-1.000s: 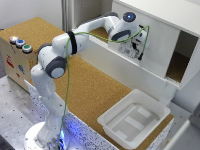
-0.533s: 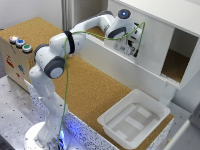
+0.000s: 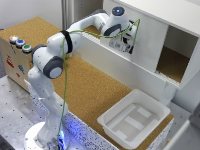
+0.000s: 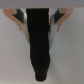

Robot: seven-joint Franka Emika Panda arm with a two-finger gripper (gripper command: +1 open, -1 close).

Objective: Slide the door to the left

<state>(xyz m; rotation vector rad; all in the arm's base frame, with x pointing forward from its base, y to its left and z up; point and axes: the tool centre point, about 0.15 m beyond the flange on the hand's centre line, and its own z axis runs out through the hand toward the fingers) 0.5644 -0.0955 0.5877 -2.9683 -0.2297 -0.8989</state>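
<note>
The door [image 3: 150, 46] is a flat white panel standing in the front of the white cabinet [image 3: 165, 12], near the middle of its width. My gripper [image 3: 127, 46] is at the door's handle. In the wrist view the door's dark strip [image 4: 40, 50] runs between my two fingers [image 4: 20, 19], which sit against it on both sides, so my gripper [image 4: 40, 20] is shut on that handle. To the exterior view's right of the door, the cabinet stands open and shows a cork floor [image 3: 172, 62].
A white plastic tray [image 3: 150, 102] lies on the cork tabletop [image 3: 85, 85] in front of the cabinet. A box with coloured buttons [image 3: 19, 44] stands at the exterior view's left. My arm reaches across the cabinet's front.
The door has slid toward the exterior view's left with my gripper on it. The open gap on the cabinet's right side has grown wider.
</note>
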